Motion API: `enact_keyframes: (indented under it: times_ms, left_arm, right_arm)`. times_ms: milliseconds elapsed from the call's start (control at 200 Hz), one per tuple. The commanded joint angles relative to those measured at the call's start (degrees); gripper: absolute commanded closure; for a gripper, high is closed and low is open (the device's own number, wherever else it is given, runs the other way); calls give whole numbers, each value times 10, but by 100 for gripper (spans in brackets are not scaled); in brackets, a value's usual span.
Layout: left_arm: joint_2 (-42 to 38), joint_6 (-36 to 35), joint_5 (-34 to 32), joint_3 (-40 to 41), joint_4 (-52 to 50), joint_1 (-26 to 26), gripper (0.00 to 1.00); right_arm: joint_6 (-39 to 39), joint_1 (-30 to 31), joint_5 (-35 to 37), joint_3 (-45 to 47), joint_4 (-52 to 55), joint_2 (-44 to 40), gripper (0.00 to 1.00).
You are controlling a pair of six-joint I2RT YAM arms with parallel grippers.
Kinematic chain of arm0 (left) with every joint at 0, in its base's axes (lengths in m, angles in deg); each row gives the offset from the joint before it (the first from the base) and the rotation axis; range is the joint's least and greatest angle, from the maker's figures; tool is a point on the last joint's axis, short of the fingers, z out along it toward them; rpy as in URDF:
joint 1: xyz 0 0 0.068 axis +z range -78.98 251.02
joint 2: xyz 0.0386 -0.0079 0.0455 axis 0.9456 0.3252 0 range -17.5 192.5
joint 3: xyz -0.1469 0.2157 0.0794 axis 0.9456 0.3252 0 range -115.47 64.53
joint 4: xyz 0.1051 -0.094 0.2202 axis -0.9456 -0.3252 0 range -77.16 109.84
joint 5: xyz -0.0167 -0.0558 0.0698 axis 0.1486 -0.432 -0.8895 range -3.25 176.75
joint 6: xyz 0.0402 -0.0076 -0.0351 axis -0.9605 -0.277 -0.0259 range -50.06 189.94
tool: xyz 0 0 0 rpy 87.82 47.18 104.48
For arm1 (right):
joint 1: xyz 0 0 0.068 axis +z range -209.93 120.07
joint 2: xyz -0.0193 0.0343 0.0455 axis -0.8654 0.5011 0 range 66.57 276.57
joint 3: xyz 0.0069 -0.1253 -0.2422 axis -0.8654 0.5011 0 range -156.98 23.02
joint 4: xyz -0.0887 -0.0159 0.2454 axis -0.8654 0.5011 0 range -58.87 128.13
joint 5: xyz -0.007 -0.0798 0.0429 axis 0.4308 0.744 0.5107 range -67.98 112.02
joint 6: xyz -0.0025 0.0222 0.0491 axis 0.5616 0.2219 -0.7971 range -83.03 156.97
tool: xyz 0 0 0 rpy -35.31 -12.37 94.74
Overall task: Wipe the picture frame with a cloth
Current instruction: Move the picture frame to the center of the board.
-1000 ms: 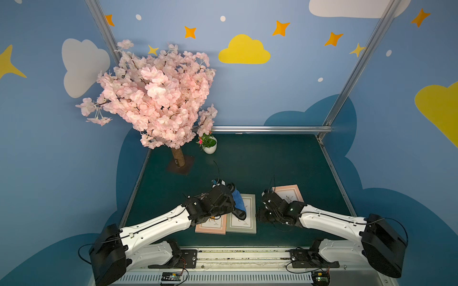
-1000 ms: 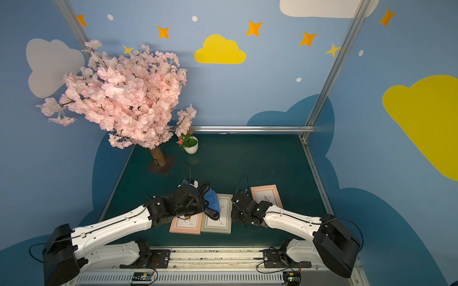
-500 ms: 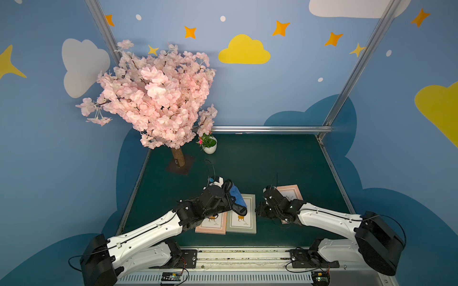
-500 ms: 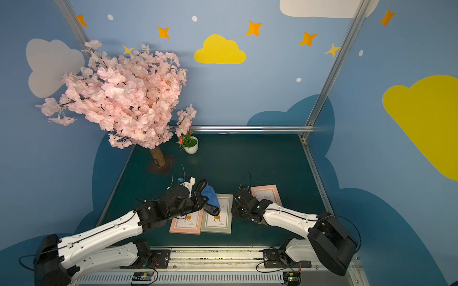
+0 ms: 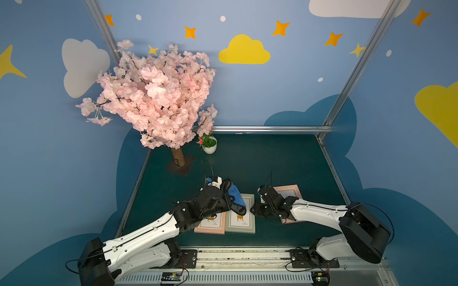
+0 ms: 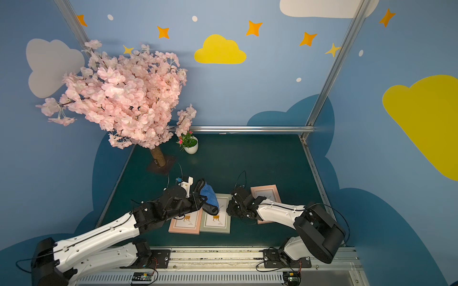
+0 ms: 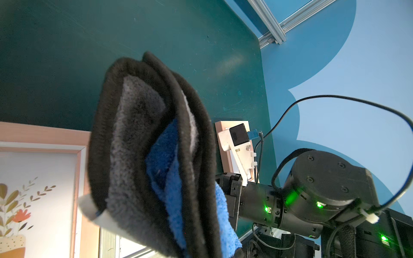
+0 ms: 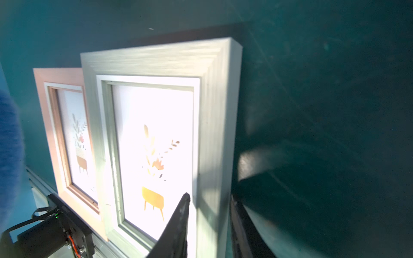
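Observation:
A grey picture frame (image 5: 241, 219) (image 6: 217, 220) (image 8: 220, 107) lies flat near the table's front. My left gripper (image 5: 230, 196) (image 6: 202, 195) is shut on the cloth (image 5: 236, 198) (image 6: 210, 195) (image 7: 156, 156). The cloth is bunched, blue with a dark reverse. It hangs over the frame's far left corner, and contact cannot be made out. The cloth hides the left fingers in the left wrist view. My right gripper (image 5: 255, 210) (image 6: 229, 210) (image 8: 210, 196) straddles the frame's right rail. One finger is over the glass, the other outside the edge, both close against the rail.
A pink frame (image 5: 210, 224) (image 6: 184, 224) (image 8: 42, 89) lies against the grey frame's left side. Another pink frame (image 5: 288, 192) (image 6: 265, 192) lies partly under my right arm. A blossom tree (image 5: 153, 99) and a small potted plant (image 5: 209, 146) stand at the back left.
My right gripper has slid left onto the grey frame's right rail and its jaws have narrowed. My left gripper, still holding the cloth, has shifted slightly away from the front edge.

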Motion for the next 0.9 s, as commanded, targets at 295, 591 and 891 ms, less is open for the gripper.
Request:
enact_keyframes:
  times_ms: [295,591,891]
  left_arm:
    - [-20,-3,-22,14,-8,3,97]
    - [-65,1,-63,26,-53,4,97]
    - [-98,7,-80,31,-81,6,97]
  right_arm:
    - [45,10,-47,-59,-47,81,74]
    - [32,35,-58,-129,-58,146,74]
    - [19,69,-59,-171,-54,176,74]
